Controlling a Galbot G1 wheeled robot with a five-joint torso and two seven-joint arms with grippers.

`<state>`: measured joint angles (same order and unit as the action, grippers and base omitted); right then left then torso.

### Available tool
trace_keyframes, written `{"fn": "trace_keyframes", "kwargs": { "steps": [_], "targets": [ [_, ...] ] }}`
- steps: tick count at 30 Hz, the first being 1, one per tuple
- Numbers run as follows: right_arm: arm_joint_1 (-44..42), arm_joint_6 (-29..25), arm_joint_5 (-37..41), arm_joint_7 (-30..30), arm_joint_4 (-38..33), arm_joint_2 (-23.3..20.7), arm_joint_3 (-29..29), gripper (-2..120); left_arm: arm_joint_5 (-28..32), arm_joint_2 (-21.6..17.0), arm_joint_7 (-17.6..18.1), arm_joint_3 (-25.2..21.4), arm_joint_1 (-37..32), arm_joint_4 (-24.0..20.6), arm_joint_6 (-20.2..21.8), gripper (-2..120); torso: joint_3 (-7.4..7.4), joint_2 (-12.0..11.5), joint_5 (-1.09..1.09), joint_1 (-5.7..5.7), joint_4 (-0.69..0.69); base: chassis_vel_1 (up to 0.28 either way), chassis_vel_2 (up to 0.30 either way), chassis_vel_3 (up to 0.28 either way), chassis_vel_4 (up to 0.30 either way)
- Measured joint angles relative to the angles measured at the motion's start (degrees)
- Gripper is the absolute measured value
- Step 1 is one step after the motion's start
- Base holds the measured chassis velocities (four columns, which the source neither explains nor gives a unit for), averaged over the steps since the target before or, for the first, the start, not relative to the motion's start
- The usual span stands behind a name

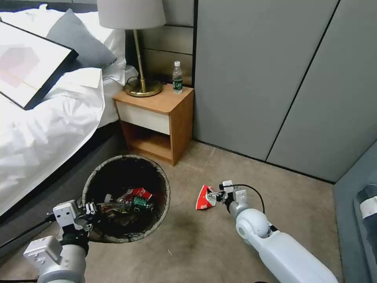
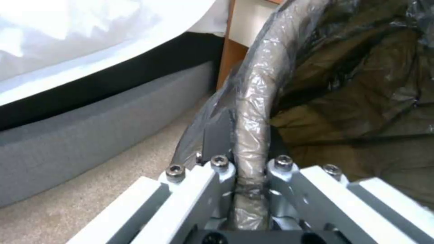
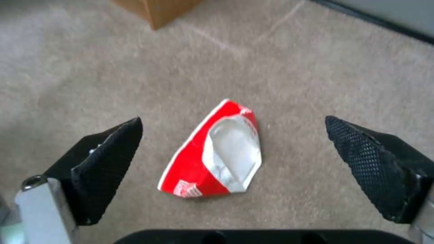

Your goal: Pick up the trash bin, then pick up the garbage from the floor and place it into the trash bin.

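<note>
Left gripper (image 2: 244, 169): clamped on the bin (image 1: 127, 236) rim beside the bed (image 1: 47, 129)
Right gripper (image 3: 235, 159): jaws wide, above the carton (image 3: 217, 152) on the carpet (image 1: 188, 239)
Bin: dark liner; wrappers (image 1: 135, 198) inside
Around: nightstand (image 1: 157, 122) behind the bin

Red carton (image 3: 212, 154) on the carpet: white print patch near one corner, too blurred to read.
Bottle (image 1: 177, 77) on the nightstand: green label, lettering too small to read.
Wrappers in the trash bin (image 1: 118, 237): red and green printing (image 1: 138, 197), no words legible.
Framed picture (image 1: 27, 63) on the bed: pale shapes, no text.
Readable text overall: none.
</note>
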<state>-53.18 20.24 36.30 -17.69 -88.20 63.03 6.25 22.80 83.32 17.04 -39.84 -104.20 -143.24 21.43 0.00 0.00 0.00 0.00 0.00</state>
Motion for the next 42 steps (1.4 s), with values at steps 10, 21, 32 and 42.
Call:
{"fn": "trace_keyframes", "kwargs": {
  "steps": [10,21,32,42],
  "targets": [
    [3.0,-0.3,-0.7,0.9,9.0,4.8,0.5,100,0.0,0.0,0.0,0.2,0.1,0.0,0.0,3,0.00,0.0,0.00,0.00,0.00,0.000,0.000,0.000,0.000],
    [7.4,-1.3,-2.1,1.6,17.5,9.3,0.6,100,0.0,0.1,0.0,0.3,0.1,0.0,0.1,3,0.00,0.0,-0.01,0.00,0.00,0.000,0.000,0.000,0.000],
    [11.3,-2.6,-2.7,1.7,27.0,15.6,0.7,100,0.0,0.2,-0.1,0.3,0.2,0.0,0.1,3,0.00,0.0,-0.01,0.00,0.00,0.000,0.000,0.000,0.000],
    [12.6,-4.4,-4.7,2.4,34.0,19.2,-0.3,100,0.0,0.1,-0.1,0.5,0.2,0.0,0.1,3,0.00,0.0,-0.01,0.00,0.00,0.000,0.000,0.000,0.000]
  ]
}}
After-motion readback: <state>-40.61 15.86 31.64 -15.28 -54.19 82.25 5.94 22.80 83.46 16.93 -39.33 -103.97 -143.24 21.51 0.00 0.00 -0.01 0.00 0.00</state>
